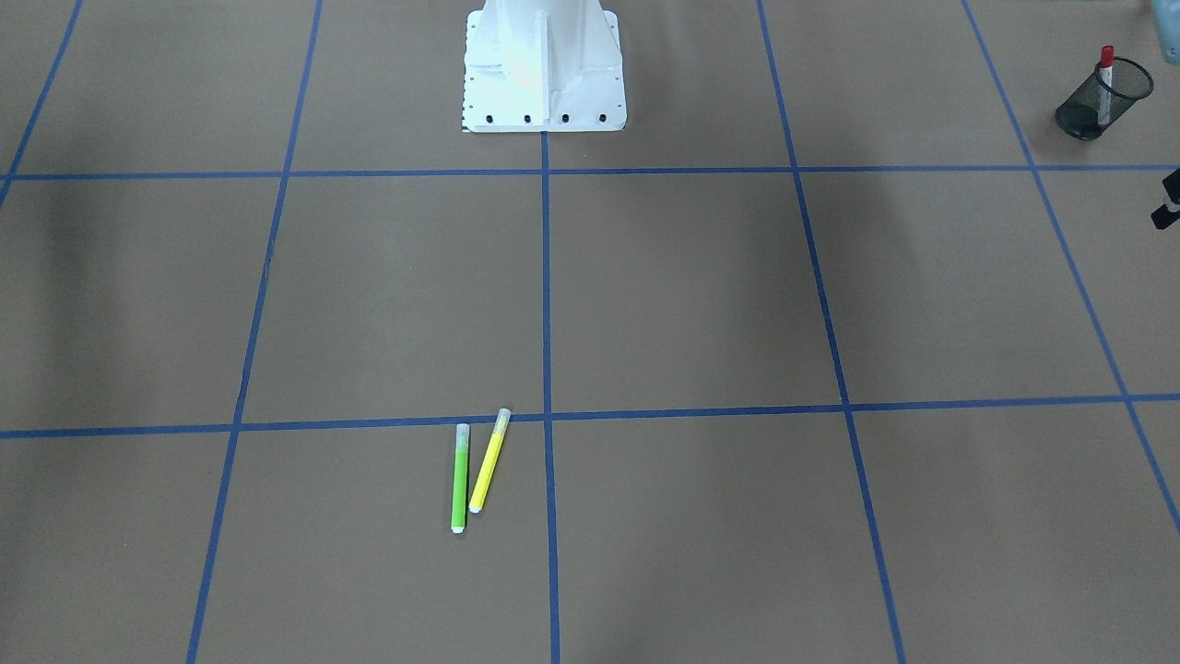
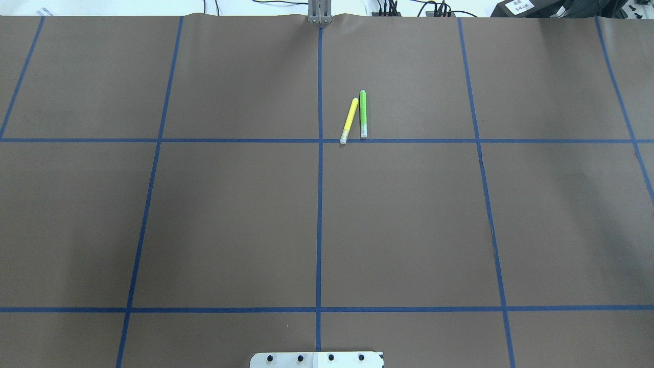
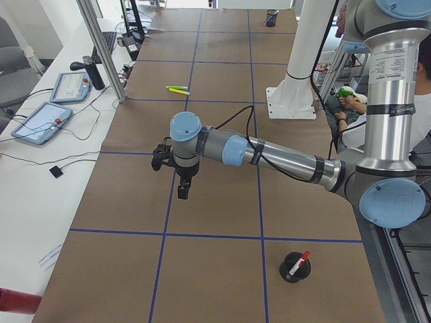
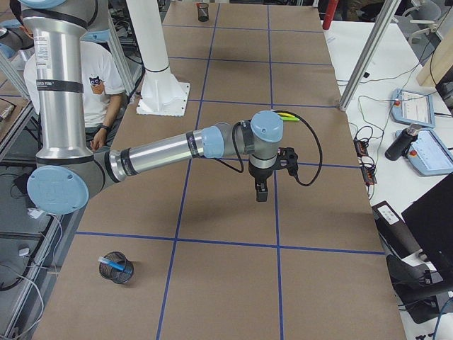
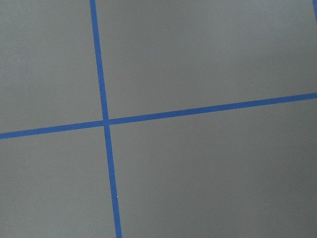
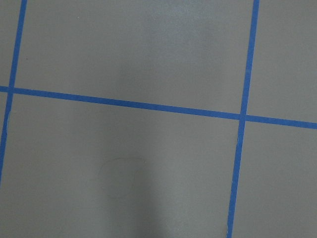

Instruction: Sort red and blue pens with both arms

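Note:
The red pen [image 1: 1104, 83] stands upright in a black mesh cup [image 1: 1097, 106] on the robot's left side of the table, also seen as the red pen [image 3: 297, 263] in the exterior left view. The blue pen [image 4: 113, 264] lies inside another black mesh cup [image 4: 117, 270] on the robot's right side. My left gripper [image 3: 182, 190] hangs pointing down above bare paper, well away from its cup. My right gripper [image 4: 261, 193] hangs the same way over the table. Both show only in the side views, and both are open. Both wrist views show only brown paper and blue tape lines.
A green marker [image 2: 363, 113] and a yellow marker [image 2: 349, 120] lie side by side near the table's far middle. The white pedestal base [image 1: 544, 69] stands at the robot's edge. A person [image 4: 92, 85] sits behind the robot. Teach pendants [image 3: 50, 114] lie beyond the far edge.

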`<control>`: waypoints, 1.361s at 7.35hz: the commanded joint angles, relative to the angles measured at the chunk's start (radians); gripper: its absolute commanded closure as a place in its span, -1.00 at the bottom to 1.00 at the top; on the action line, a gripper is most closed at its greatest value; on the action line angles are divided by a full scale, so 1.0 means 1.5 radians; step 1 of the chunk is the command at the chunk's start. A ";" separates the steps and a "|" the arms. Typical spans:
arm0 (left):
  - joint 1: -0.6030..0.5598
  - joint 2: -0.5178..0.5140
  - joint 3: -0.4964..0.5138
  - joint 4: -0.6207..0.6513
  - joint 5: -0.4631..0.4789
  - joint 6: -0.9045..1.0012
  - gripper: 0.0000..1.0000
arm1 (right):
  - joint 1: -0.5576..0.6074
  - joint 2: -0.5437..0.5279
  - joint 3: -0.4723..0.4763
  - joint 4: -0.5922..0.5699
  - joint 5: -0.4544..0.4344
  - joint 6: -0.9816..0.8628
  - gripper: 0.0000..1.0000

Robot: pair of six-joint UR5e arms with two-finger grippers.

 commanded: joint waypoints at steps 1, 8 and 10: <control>0.002 0.007 -0.001 -0.001 -0.001 -0.003 -1.00 | -0.007 -0.003 0.001 0.000 -0.002 0.000 -1.00; 0.007 0.006 -0.002 -0.007 -0.027 -0.002 -1.00 | -0.016 -0.005 0.002 0.018 0.004 0.002 -1.00; 0.008 0.006 -0.006 -0.009 -0.027 -0.002 -1.00 | -0.019 -0.005 0.003 0.018 0.006 0.002 -1.00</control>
